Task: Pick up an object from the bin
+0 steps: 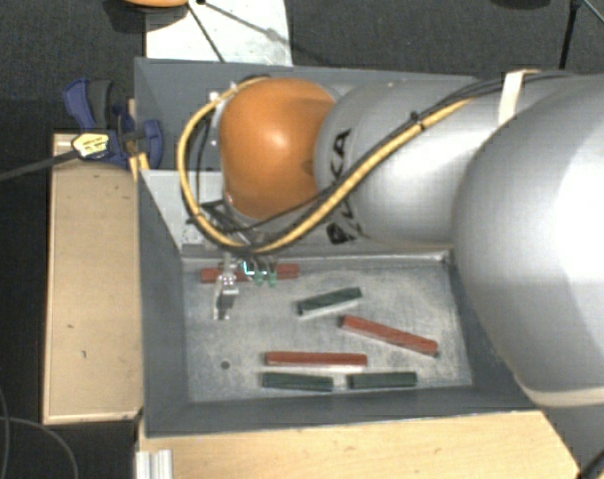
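Camera view: the gripper [226, 295] hangs low at the back-left of the bin [167, 307], over a red stick [285, 270] lying flat along the back wall. Whether the gripper is open or closed cannot be told. The stick appears thin, stiff and light, likely smooth. Judgement: take it across its narrow width near mid-length, since an end grip may let it pivot. The wall crowds one side. A green stick [329, 301] lies near.

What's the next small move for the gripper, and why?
Probably descend: the gripper hangs roughly over the middle of the rearmost red stick. The nearest green stick lies apart, nearer the front.
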Robot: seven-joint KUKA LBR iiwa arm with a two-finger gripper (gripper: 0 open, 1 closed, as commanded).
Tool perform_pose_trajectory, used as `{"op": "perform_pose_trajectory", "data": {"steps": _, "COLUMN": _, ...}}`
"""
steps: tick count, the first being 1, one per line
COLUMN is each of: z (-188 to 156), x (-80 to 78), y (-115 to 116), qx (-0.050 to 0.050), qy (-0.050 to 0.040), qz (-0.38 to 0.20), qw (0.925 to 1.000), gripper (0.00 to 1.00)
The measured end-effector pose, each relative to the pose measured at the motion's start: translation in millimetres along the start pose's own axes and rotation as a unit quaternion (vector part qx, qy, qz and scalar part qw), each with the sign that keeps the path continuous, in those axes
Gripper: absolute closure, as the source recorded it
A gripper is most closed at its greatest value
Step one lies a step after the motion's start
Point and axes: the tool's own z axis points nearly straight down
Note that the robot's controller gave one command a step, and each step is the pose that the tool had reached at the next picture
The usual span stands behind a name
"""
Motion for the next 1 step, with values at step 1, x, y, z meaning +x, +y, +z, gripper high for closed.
{"op": "perform_pose_trajectory", "data": {"steps": 1, "z": -4.9, "x": -2.2, "y": -1.1, "qx": -0.001, "qy": -0.0039, "qz": 0.003, "qw": 1.0, "gripper": 0.0}}
